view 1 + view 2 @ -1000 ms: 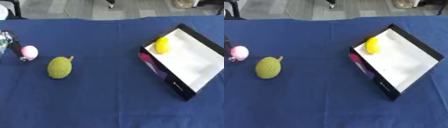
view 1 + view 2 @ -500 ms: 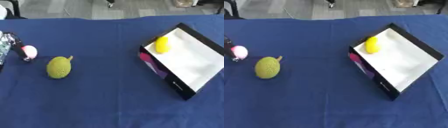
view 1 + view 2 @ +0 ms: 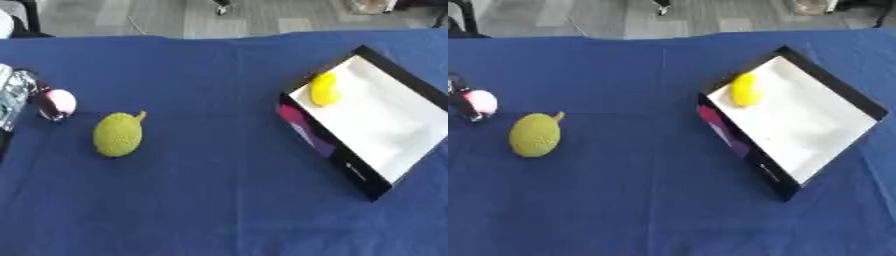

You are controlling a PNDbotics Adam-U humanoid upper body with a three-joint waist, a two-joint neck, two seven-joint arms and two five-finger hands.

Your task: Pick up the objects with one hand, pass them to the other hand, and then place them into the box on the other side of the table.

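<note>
At the table's far left edge my left hand (image 3: 12, 96) has its dark fingers curled round a small pink ball (image 3: 60, 101), just above the blue cloth. A bumpy green fruit with a short stem (image 3: 118, 134) lies on the cloth a little right of the ball and nearer to me, apart from the hand. On the right stands a black box with a white inside (image 3: 394, 125), tipped askew, and a yellow fruit (image 3: 325, 89) lies in its left corner. My right hand does not show in either view.
A blue cloth (image 3: 201, 200) covers the whole table. The box's near outer wall carries a pink and purple print (image 3: 717, 125). Beyond the far table edge is grey floor with bits of furniture.
The left hand has sunk slightly at the left edge with the pink ball still at its fingers. The green fruit, the box and the yellow fruit have not moved.
</note>
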